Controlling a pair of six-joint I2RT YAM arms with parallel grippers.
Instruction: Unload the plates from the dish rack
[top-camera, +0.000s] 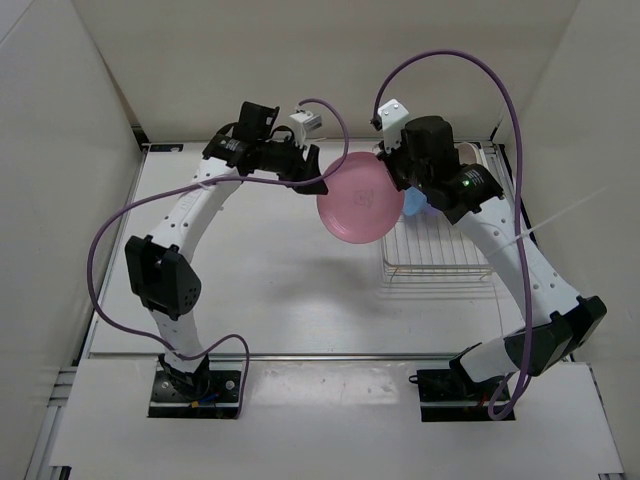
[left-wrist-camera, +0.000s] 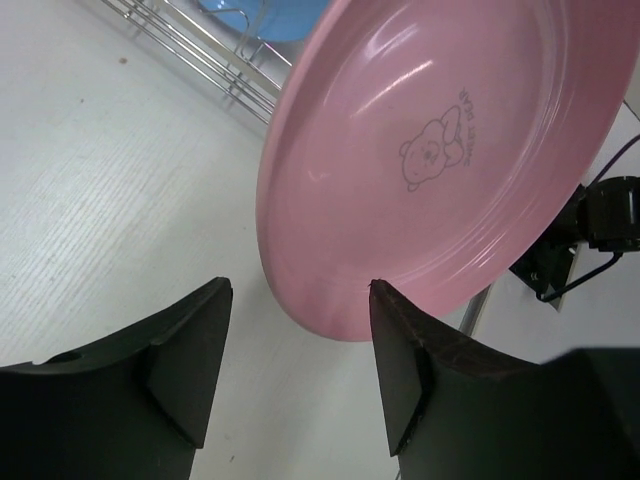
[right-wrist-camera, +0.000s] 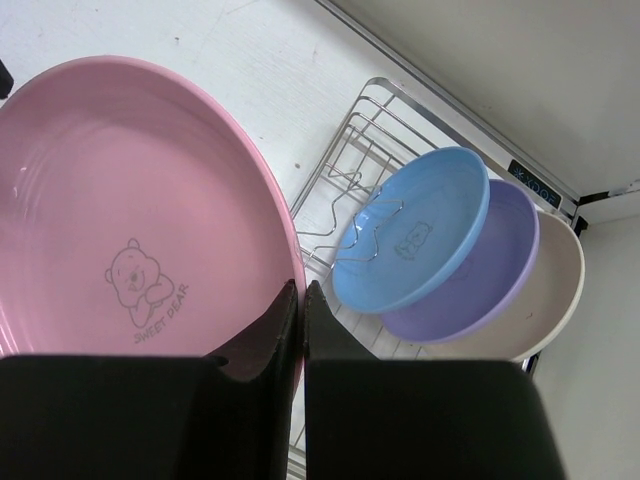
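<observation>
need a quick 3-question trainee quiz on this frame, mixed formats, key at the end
1. True or false: the left gripper is shut on the pink plate.
2. How many plates stand in the dish rack? A) two B) three C) four
3. Fill in: frontmost in the rack, in the right wrist view, is the ____ plate.
Key: 1 false, the right gripper pinches its rim, the left is open; 2 B; 3 blue plate.
</observation>
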